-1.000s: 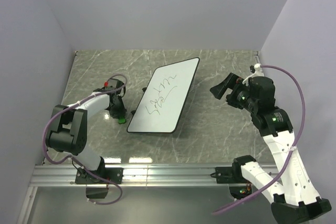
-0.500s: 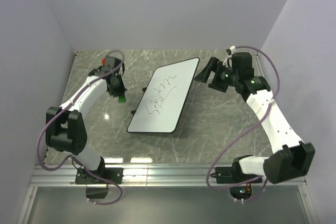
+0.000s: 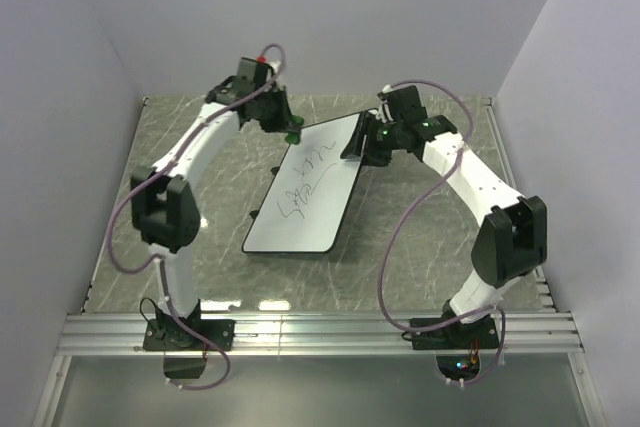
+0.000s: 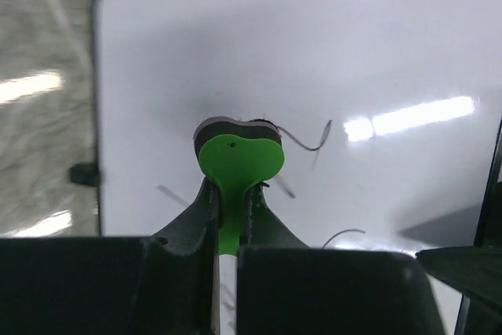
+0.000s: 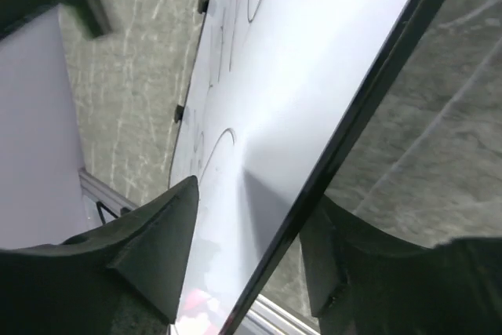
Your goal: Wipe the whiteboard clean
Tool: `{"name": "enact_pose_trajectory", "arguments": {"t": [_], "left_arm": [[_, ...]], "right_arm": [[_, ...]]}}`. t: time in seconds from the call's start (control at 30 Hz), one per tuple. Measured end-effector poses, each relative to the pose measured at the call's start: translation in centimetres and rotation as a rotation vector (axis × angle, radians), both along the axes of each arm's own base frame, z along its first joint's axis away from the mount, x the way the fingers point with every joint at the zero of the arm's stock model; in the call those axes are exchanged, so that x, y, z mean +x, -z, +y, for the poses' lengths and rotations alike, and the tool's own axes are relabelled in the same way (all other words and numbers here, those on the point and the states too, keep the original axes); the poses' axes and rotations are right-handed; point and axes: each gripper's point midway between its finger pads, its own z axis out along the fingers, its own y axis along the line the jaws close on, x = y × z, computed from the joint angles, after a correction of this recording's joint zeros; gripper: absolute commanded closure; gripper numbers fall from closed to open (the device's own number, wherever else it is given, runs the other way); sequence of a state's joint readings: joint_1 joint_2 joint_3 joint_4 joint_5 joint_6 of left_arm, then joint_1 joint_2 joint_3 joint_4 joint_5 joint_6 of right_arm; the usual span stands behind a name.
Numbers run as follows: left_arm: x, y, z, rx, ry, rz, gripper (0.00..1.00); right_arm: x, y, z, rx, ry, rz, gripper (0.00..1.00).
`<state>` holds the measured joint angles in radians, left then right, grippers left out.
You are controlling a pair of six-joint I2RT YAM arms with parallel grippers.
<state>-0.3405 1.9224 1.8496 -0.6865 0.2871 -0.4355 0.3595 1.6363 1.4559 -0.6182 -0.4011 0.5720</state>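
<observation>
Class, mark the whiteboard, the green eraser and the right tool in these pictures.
whiteboard [image 3: 305, 232], top external view, bare white surface
green eraser [image 4: 237, 159], left wrist view, green face
right tool [image 5: 251, 198], right wrist view, midway between fingertips

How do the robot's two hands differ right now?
The left hand is clamped shut on a green eraser; the right hand is open and holds nothing. The left hand hangs over the far end of the whiteboard, while the right hand straddles its right edge, one finger on each side of the frame. Both are black, two-fingered, and at the same board.
</observation>
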Motion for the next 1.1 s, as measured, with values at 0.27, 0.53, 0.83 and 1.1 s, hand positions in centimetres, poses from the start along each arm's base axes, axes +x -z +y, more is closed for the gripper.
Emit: {"name": "enact_pose_trajectory", "arguments": {"t": [0.27, 0.53, 0.83, 1.1], "left_arm": [[-1.7, 3.6, -6.2, -0.064, 0.216, 0.127, 1.0], [-3.2, 2.3, -7.7, -0.132, 0.32, 0.135, 1.0], [-3.3, 2.2, -8.8, -0.137, 0.329, 0.145, 1.0], [-1.2, 5.5, -6.7, -0.135, 0.208, 0.209, 1.0]], "right_arm": [[1.1, 0.8, 0.5, -0.056, -0.006, 0.033, 0.51], [2.4, -0.3, 1.7, 0.03, 0.03, 0.056, 0.98], [2.4, 0.0, 2.2, 0.079, 0.069, 0.133, 1.0], [2.5, 0.6, 1.8, 0.07, 0.079, 0.153, 1.0]]}}
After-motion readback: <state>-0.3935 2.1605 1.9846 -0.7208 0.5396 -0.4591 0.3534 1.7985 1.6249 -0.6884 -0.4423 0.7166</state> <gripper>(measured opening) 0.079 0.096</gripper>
